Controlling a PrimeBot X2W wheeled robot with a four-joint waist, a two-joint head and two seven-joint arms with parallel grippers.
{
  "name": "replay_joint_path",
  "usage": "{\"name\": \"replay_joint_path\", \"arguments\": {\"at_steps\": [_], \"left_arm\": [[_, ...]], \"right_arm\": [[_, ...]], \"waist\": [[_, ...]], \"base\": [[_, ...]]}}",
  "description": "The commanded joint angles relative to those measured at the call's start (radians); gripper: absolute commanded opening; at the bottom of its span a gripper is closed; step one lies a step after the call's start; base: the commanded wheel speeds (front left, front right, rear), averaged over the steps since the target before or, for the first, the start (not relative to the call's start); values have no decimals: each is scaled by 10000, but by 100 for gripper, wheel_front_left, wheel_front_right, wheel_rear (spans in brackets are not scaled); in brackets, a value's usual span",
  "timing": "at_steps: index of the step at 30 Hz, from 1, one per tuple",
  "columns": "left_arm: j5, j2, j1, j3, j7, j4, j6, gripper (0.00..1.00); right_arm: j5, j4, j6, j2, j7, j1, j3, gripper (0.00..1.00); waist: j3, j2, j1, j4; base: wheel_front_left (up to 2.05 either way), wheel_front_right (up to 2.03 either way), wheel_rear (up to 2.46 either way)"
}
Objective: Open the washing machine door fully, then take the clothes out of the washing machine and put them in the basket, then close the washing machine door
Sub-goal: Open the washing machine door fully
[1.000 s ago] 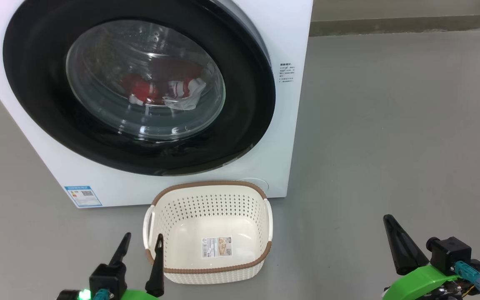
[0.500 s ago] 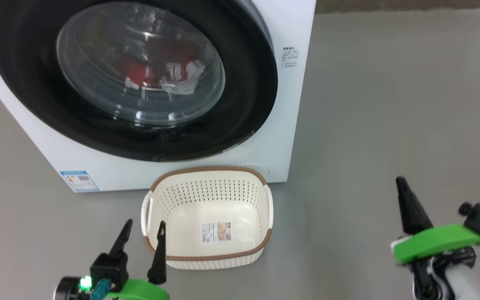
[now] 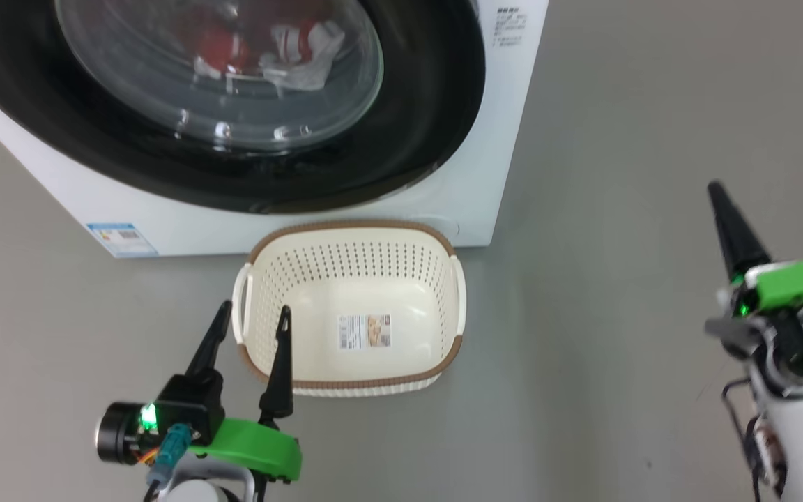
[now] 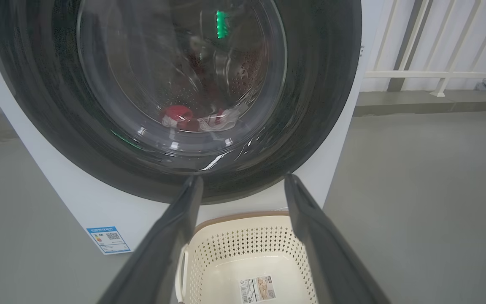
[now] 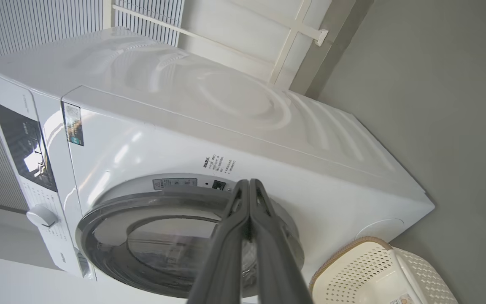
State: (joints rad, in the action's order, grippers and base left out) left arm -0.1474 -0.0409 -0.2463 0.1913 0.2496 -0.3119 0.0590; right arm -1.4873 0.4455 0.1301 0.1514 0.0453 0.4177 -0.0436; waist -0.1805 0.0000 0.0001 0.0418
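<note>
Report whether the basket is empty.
Empty: the basket shows a bare floor and label sticker; the clothes sit behind the washing machine door.

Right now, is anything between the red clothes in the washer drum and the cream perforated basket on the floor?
Yes: the round black-rimmed glass door looks shut, standing in front of the red clothes. The cream perforated basket stands on the floor just below the door, top uncovered.

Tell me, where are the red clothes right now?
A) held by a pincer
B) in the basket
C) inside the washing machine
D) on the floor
C: the clothes show through the glass of the door, lying inside the washing machine.
</note>
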Motion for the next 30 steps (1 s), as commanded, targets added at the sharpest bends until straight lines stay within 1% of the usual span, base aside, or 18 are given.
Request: {"name": "replay_joint_path", "arguments": {"at_steps": [1, 4, 5, 8, 15, 30], "left_arm": [[-88, -98, -363, -226, 122, 357, 115, 100], [-147, -97, -489, -134, 122, 465, 160, 100], [-211, -96, -616, -28, 122, 577, 213, 100], [-303, -95, -797, 141, 122, 735, 302, 100], [-462, -94, -1161, 509, 122, 1031, 498, 100], [-793, -94, -1821, 1281, 122, 1540, 841, 100]], "right_arm": [[-491, -127, 6, 138, 363, 540, 1, 0], [-914, 94, 6, 264, 836, 967, -126, 0], [-1337, 317, 6, 340, 1374, 1441, -228, 0], [-1688, 650, 6, 476, 2067, 2143, -268, 0], [-1949, 1258, 6, 689, 3377, 3629, -83, 0], [-1732, 2483, 6, 549, 4493, 6571, 406, 0]], "waist": [[-484, 0, 0, 131], [-716, 0, 0, 176], [-942, 0, 0, 224], [-1249, 0, 0, 308], [-1821, 0, 0, 541], [-2841, 0, 0, 1139]], "base": [[0, 0, 0], [0, 0, 0], [0, 0, 0], [0, 0, 0], [0, 0, 0], [0, 0, 0]]}}
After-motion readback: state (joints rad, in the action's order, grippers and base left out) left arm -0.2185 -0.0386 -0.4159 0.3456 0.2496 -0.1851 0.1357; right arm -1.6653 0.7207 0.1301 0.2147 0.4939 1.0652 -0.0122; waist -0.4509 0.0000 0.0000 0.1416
